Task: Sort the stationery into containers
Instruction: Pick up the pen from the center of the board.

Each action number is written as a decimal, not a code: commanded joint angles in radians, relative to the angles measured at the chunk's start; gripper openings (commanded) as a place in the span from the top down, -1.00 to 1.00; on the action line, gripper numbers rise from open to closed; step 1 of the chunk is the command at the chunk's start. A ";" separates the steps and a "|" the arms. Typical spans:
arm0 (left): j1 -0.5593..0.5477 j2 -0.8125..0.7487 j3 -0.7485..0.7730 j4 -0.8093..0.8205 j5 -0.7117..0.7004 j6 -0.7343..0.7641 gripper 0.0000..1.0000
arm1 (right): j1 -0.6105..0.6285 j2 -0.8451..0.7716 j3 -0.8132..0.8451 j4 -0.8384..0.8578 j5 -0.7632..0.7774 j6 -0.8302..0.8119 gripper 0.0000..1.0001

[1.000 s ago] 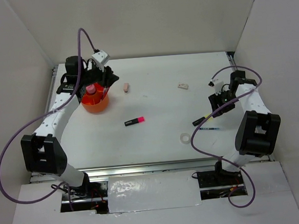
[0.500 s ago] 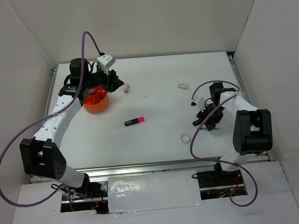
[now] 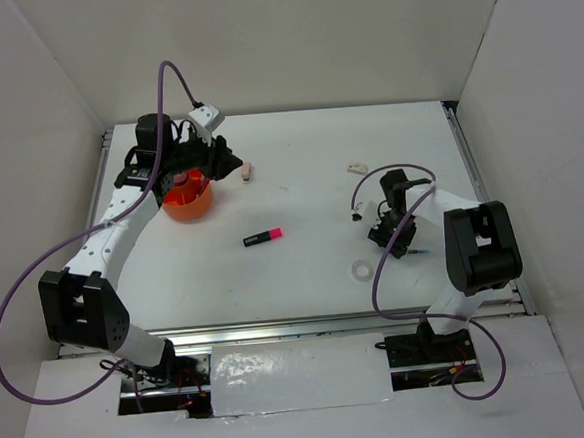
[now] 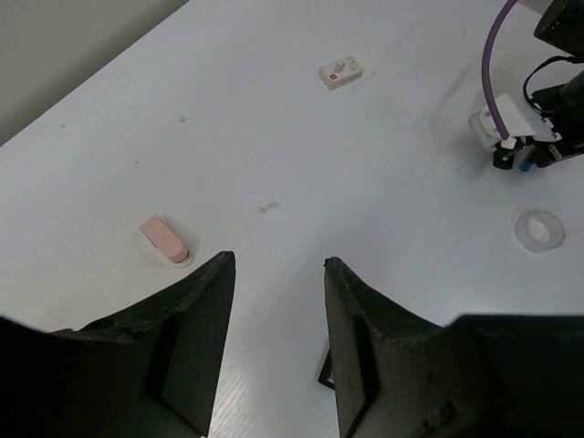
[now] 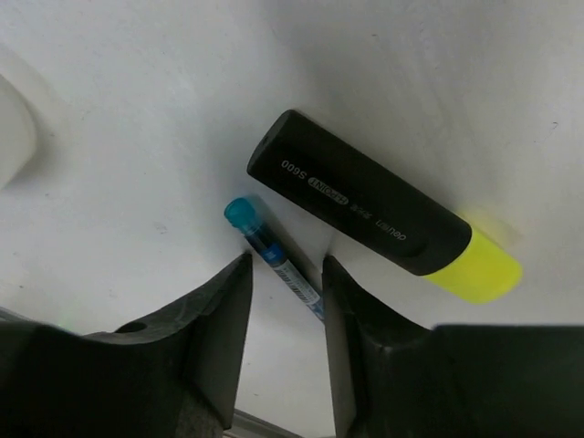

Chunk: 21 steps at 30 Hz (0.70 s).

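Two fingers of the right gripper (image 5: 285,274) stand apart, low over the table (image 3: 297,148). A thin blue pen (image 5: 265,239) lies between them, with a gap on each side, so it is not clamped. A yellow-black highlighter (image 5: 365,210) lies just beside the pen. All this is well to the right of the orange tub (image 3: 189,201), nearer the arms' bases. The left gripper (image 4: 276,274) hangs just right of the tub's far rim, fingers apart and holding nothing. A pink eraser (image 4: 164,239) lies near the tub's right side. The pink highlighter (image 3: 262,237) lies right of the tub, towards the bases. The clear tape ring (image 3: 362,270) and a white eraser (image 4: 344,73) lie well to its right.
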 commanded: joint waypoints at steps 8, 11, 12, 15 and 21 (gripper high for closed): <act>0.001 0.013 0.048 0.084 0.047 -0.042 -0.06 | 0.014 0.019 0.075 -0.034 -0.013 0.003 1.00; -0.011 0.036 0.091 0.104 0.050 -0.020 -0.06 | -0.009 -0.036 0.204 -0.160 -0.130 0.047 1.00; -0.014 0.045 0.103 0.092 0.048 -0.003 -0.06 | -0.018 -0.052 0.244 -0.222 -0.208 0.081 1.00; -0.049 0.059 0.141 0.031 0.036 0.101 -0.06 | -0.052 -0.036 0.468 -0.342 -0.407 0.153 1.00; -0.262 -0.013 0.102 -0.178 -0.093 0.575 -0.08 | -0.040 0.077 0.662 -0.545 -0.734 0.216 1.00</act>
